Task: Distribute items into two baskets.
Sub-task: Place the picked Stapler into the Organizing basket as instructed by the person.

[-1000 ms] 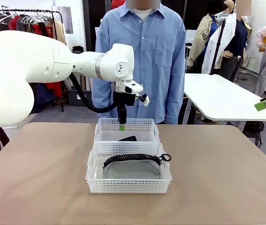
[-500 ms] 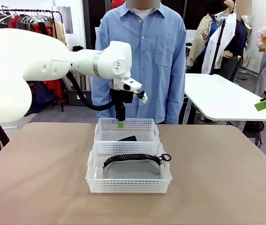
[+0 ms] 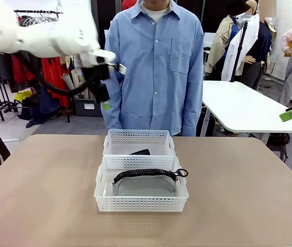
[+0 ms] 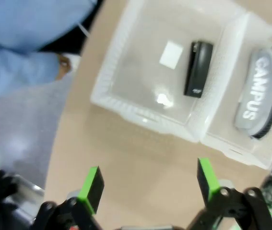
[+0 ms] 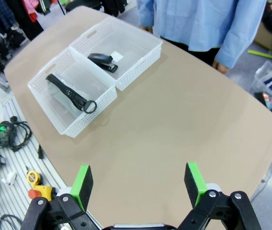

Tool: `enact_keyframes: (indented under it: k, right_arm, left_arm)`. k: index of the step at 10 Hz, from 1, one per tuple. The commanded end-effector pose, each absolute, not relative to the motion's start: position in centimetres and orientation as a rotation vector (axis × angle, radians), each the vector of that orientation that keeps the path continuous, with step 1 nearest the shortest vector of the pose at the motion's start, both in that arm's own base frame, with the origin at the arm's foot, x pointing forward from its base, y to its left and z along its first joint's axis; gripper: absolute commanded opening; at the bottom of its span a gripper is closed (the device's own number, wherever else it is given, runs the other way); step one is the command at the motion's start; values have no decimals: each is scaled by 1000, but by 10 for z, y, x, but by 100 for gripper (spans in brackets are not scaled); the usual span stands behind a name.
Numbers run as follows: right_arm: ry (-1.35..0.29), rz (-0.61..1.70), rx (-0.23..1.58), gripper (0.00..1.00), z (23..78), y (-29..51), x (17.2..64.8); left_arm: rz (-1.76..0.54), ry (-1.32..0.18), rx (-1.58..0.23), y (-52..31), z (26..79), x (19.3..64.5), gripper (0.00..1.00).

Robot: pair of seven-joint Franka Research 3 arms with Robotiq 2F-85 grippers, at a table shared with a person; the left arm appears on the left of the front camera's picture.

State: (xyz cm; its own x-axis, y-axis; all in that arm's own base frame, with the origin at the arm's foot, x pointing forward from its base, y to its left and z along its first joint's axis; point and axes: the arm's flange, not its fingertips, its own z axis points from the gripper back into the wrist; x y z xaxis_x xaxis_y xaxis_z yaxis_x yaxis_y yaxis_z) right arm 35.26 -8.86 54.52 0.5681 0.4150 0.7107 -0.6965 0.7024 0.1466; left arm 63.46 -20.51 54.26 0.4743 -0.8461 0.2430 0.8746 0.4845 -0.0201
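We see the left gripper (image 3: pixel 104 103) raised in the air at about ten o'clock from the baskets in the front view, above the bench's far side, beside the person's (image 3: pixel 156 67) sleeve. Its jaws stand wide apart with nothing between them; in its own wrist view the left gripper (image 4: pixel 147 179) hangs over bare bench top, with the far basket (image 4: pixel 126 108) at about twelve o'clock from the green fingertips (image 4: pixel 91 188).

In that basket lies the black stapler (image 4: pixel 198 75), next to a small white label on the floor of the basket. Touching it at three o'clock in this view is the near basket (image 4: pixel 231 143), with the grey pouch (image 4: pixel 258 96) printed "CAMPUS" in it.

The right gripper (image 5: pixel 138 184) is also spread wide and empty, high over the bench (image 5: pixel 183 124), well apart from both baskets, which lie at about eleven o'clock from it. In the front view we can make out just a green pad at the right edge, probably one of the right gripper's.

From the front, the two baskets sit end to end at the bench's middle: the stapler (image 3: pixel 139 152) in the far basket (image 3: pixel 138 137), the pouch (image 3: pixel 146 181) in the near basket (image 3: pixel 140 203), its ring pull (image 3: pixel 182 173) at the right.
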Motion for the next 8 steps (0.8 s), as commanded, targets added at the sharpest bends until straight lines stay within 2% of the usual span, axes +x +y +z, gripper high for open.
enact_keyframes:
  k: [1,4,8]
  right_arm:
    - [-710,684,450,100,545,-88,353]
    - [-710,684,450,100,545,-88,353]
    - [-710,684,450,100,545,-88,353]
  left_arm:
    - [-977,-326,-222,-148,541,578,100]
    - [-819,-473,-301,-61,550,539,100]
    - [-678,-663,-351,13,571,499,100]
